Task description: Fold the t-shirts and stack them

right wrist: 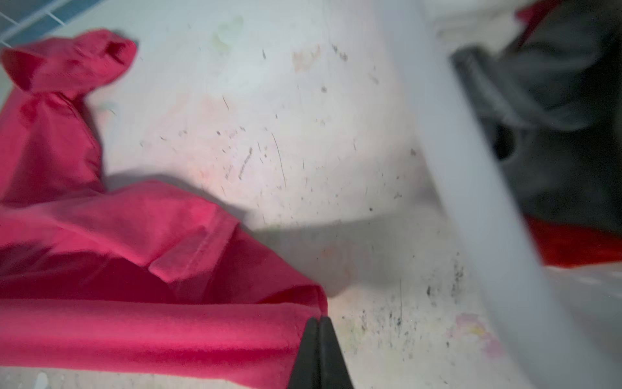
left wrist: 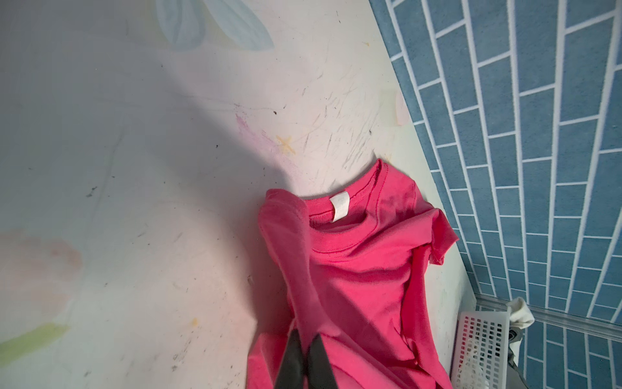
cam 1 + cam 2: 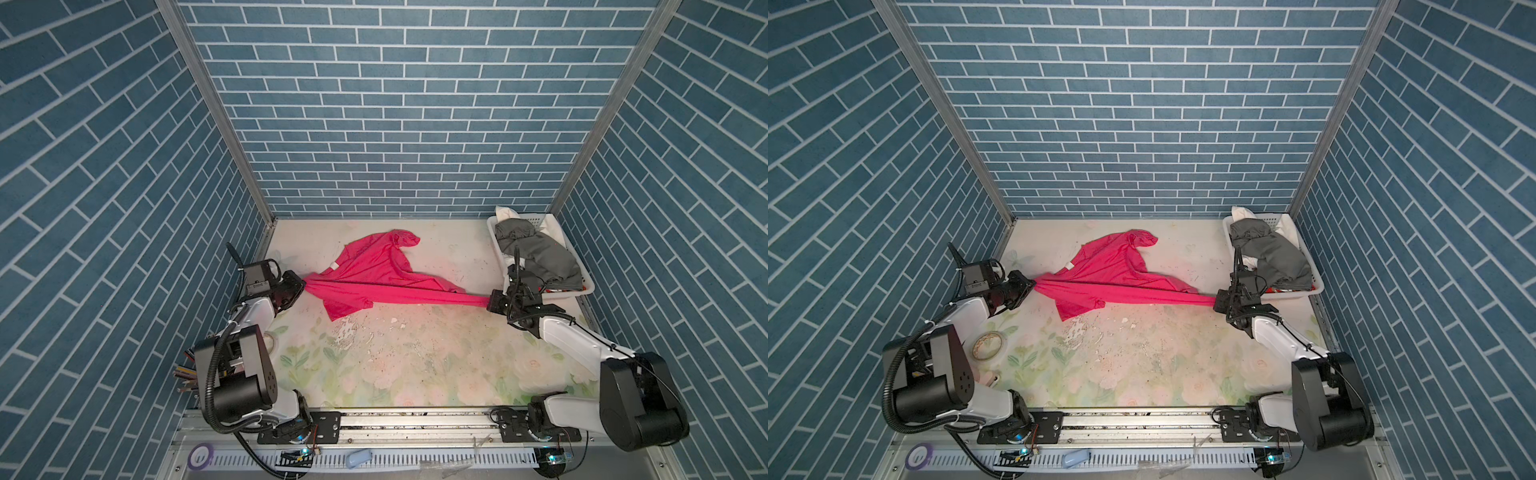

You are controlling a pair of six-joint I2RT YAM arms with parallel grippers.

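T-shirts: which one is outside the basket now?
The pink t-shirt, stretched between the left end effector and right end effector; the grey t-shirt, white t-shirt and red t-shirt lie in the basket.

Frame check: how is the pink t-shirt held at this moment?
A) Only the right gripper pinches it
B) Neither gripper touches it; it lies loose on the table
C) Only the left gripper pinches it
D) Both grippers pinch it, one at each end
D: in both top views the left gripper and the right gripper are each shut on an end of the pink t-shirt, whose near edge is pulled into a taut band between them.
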